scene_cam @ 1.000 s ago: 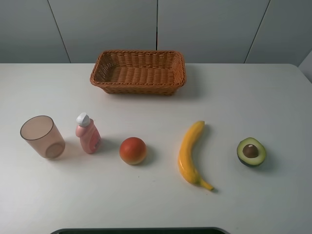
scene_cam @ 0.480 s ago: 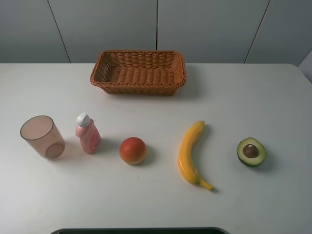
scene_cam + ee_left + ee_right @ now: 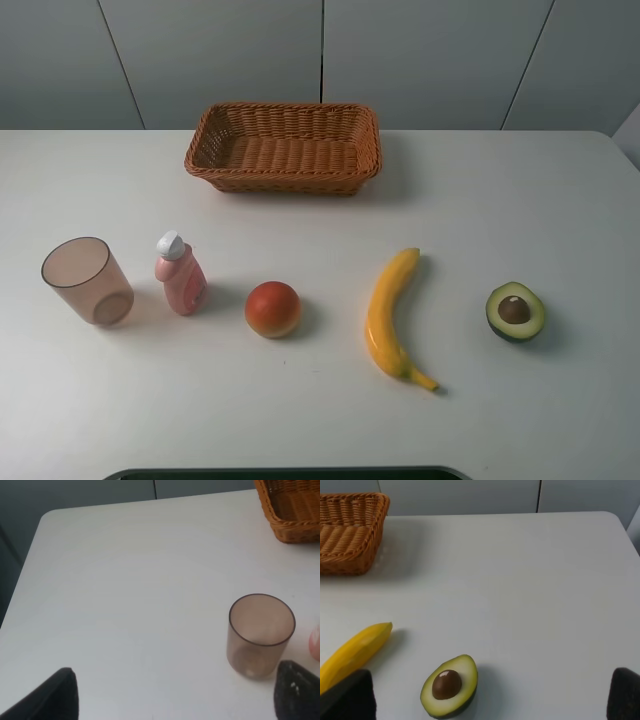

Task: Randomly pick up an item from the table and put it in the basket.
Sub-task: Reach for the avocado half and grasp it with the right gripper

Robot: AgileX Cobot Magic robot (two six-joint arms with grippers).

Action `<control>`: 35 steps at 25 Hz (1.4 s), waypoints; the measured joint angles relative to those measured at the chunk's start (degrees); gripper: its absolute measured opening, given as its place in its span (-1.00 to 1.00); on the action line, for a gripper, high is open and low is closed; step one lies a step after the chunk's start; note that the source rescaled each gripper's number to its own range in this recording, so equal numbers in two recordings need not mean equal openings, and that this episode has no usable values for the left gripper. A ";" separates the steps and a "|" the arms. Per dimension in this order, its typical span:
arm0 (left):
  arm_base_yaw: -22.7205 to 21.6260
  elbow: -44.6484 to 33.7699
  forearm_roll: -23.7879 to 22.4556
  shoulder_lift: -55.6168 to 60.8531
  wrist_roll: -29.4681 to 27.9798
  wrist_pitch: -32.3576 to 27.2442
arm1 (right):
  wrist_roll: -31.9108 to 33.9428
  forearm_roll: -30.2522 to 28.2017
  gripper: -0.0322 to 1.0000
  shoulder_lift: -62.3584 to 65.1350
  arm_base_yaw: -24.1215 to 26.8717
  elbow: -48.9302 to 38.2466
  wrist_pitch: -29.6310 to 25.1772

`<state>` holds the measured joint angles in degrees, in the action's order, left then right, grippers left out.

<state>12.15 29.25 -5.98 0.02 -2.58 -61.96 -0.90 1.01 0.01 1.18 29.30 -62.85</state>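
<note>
Nothing is picked yet. The avocado half (image 3: 516, 311) sits at the lower right of the worktop (image 3: 500, 200), well apart from the basket (image 3: 280, 180) at upper centre. The right gripper (image 3: 486, 700) hangs near it, jaws wide and empty. It needs to drop down and close on the avocado. The left gripper (image 3: 175, 700), also wide and empty, hovers by the cup (image 3: 260, 635). The banana (image 3: 390, 312) lies to the avocado's left and blocks nothing.
</note>
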 joint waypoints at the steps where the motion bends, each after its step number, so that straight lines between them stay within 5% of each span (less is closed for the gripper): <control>1: 0.00 0.00 0.00 0.00 0.00 0.00 | 0.00 0.00 1.00 0.00 0.00 0.00 0.00; 28: 0.00 0.00 0.00 0.00 0.00 0.00 | 0.90 4.06 1.00 0.04 0.00 0.26 0.37; 35: 0.00 0.00 0.00 0.00 0.00 0.00 | -0.61 3.25 1.00 -16.82 0.00 11.72 -1.97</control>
<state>12.15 29.25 -5.98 0.02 -2.58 -61.96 -1.52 4.26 -16.81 1.18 41.02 -64.82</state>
